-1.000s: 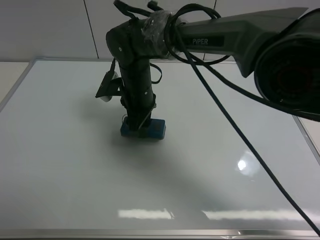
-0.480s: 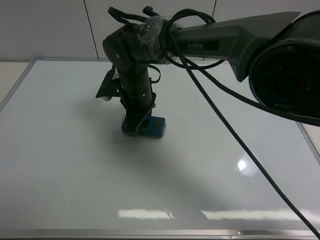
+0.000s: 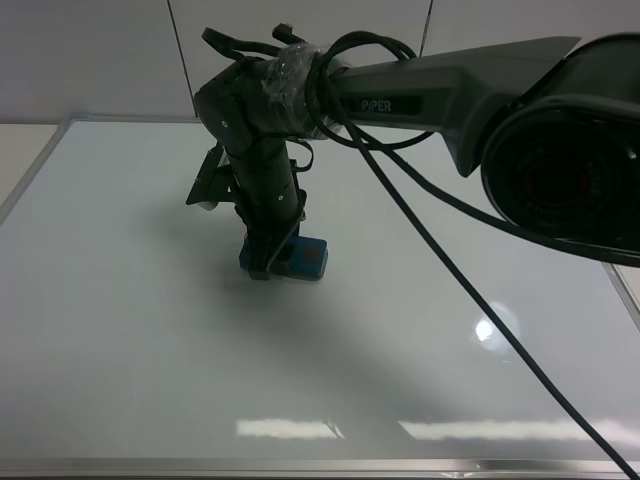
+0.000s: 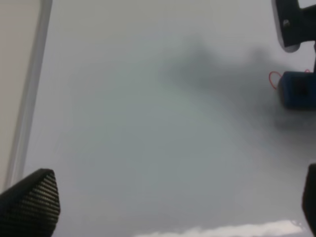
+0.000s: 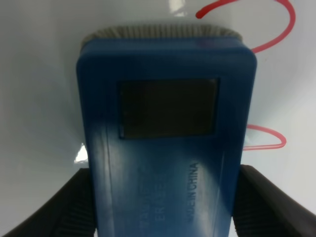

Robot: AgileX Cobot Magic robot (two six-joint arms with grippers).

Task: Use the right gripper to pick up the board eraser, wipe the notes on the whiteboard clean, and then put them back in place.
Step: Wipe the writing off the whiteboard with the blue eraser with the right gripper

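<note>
blue board eraser (image 5: 165, 128), red notes (image 5: 200, 13), white whiteboard (image 3: 150, 350)

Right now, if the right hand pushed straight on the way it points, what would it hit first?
The whiteboard, most likely. The right hand points down at it, shut on the board eraser, which seems to rest on that surface beside the red notes.

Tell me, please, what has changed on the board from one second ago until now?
The right gripper slid the board eraser slightly to the left across the whiteboard, and the arm above it swung left too. Nothing was taken hold of or let go: the jaws stay shut on the eraser, which remains flat on the board. Parts of the red notes show beside it.
</note>
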